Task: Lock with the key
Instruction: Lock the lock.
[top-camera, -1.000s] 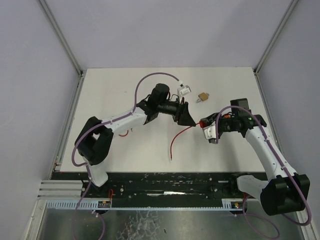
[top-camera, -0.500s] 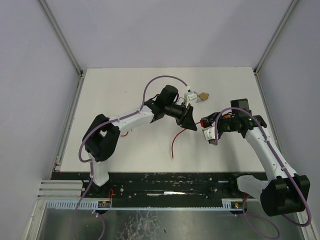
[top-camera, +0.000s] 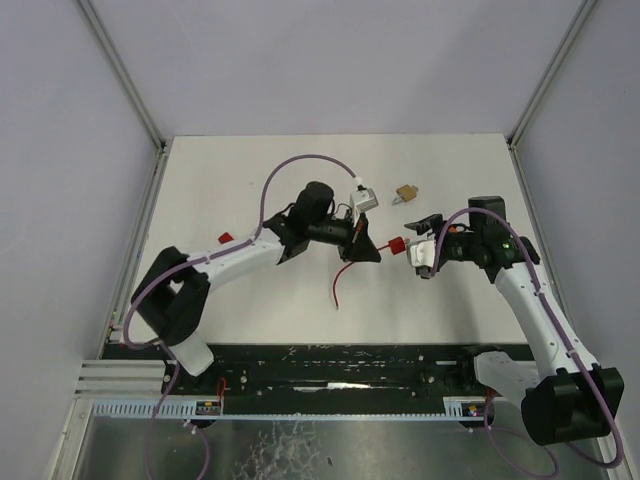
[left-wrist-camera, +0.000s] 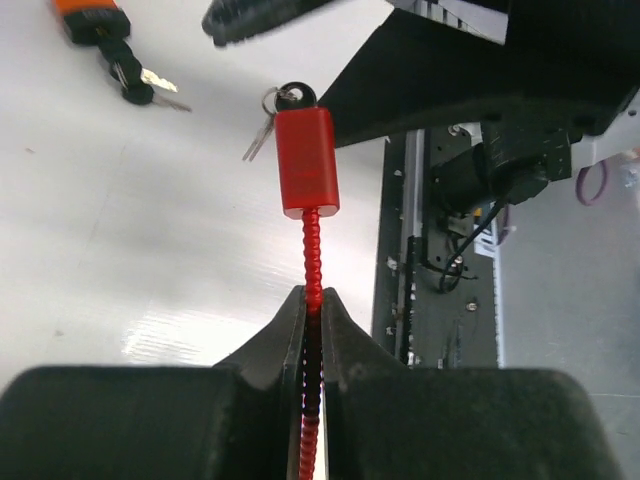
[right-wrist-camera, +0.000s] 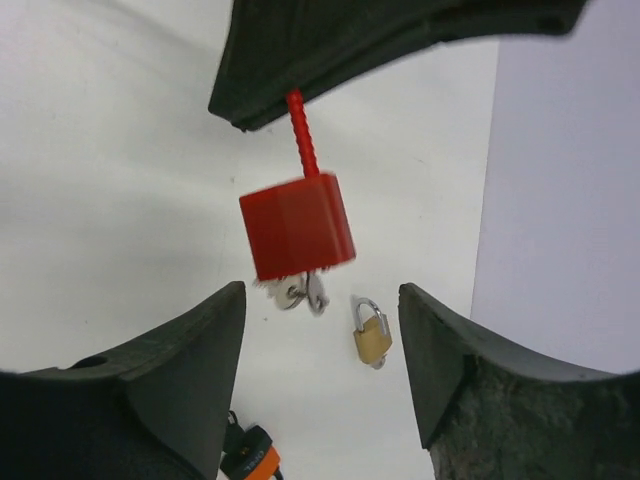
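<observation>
Left gripper (left-wrist-camera: 312, 303) clamps the red cable (left-wrist-camera: 313, 250) behind the lock body (left-wrist-camera: 307, 160); right gripper (right-wrist-camera: 320, 297) gapes apart, the lock body just ahead of it.

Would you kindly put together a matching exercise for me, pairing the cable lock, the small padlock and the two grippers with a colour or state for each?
Things:
1. cable lock
2. small padlock
3. left gripper
4. right gripper

Colour or state:
A. open, holding nothing
B. brass-coloured, lying on the table
C. red block with keys at its end
D. shut on the red cable

Pairs: 1-C, 2-B, 3-D, 4-A
</observation>
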